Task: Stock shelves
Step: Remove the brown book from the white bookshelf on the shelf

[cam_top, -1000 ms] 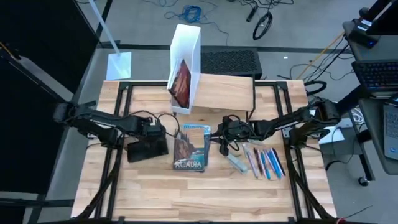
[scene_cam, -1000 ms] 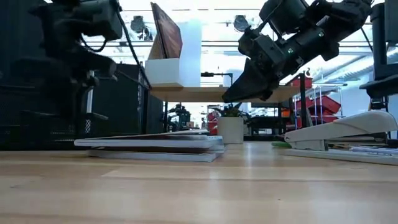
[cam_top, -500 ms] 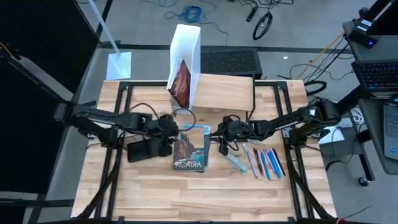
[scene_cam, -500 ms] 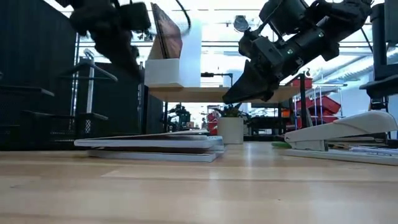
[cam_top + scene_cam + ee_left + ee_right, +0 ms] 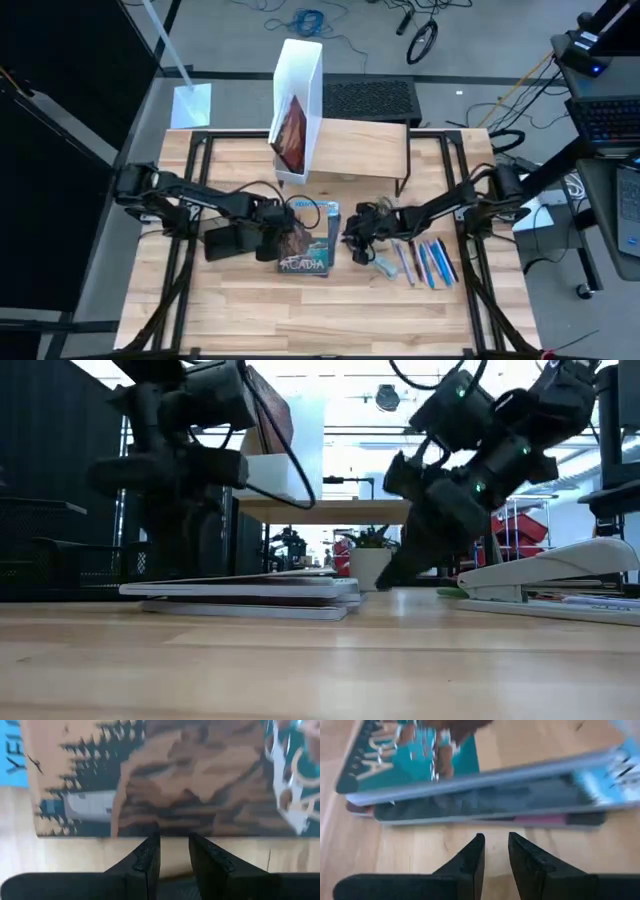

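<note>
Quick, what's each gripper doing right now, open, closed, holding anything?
Left gripper: slightly open, empty, at the edge of the stacked books.
Right gripper: slightly open, empty, at the stack's opposite side.

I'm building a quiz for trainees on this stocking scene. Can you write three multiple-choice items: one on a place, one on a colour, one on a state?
1. Where does the stack of books lie?
A. On the table between the two arms
B. On the riser's top
C. Inside the file box

2. What colour is the tall file box?
A. Black
B. White
C. Red

3. How is the wooden top of the riser?
A. Bare beside the file box
B. Covered with pens
C. Holding the stapler

Answers: 1 A, the high view shows the stack flat on the table, with the left pincer and right pincer at its sides. 2 B, its walls are white. 3 A, the pens and stapler lie on the table.
</note>
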Controlling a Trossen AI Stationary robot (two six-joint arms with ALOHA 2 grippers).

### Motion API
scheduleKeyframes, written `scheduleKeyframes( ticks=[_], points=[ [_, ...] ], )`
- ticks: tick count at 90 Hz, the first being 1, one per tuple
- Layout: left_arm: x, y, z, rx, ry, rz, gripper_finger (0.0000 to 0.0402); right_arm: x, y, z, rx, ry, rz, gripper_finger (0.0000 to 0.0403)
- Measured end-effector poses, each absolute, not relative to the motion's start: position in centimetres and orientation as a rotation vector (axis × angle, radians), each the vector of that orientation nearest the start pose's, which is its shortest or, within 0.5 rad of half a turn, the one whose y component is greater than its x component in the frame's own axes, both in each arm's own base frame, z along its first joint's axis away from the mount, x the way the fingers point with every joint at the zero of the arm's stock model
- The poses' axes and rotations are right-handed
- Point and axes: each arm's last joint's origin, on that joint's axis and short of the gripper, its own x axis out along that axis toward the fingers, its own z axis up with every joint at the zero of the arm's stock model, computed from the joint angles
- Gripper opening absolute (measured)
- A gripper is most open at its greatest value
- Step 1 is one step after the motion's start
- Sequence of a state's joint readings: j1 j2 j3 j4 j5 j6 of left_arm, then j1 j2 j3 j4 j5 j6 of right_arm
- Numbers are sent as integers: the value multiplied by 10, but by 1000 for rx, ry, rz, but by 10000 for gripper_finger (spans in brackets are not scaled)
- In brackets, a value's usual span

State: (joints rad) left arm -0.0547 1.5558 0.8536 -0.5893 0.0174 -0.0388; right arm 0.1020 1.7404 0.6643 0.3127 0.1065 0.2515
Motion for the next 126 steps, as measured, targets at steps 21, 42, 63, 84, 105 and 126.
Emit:
scheduleKeyframes(
  ticks=[21,42,63,84,105,126],
  points=[
    [259,-14,151,23,1346,-52,88,309,28,96,184,720,-114,70],
    [265,-8,146,30,1246,-33,88,312,28,92,183,697,-123,70],
    [274,1,149,20,1151,8,88,313,27,93,182,673,-125,70],
    [271,4,149,16,1185,35,88,312,27,94,181,690,-127,70],
    [268,1,181,25,1172,69,88,298,26,120,173,751,-139,70],
    [247,2,243,155,978,275,88,296,22,144,152,635,-238,70]
  ],
)
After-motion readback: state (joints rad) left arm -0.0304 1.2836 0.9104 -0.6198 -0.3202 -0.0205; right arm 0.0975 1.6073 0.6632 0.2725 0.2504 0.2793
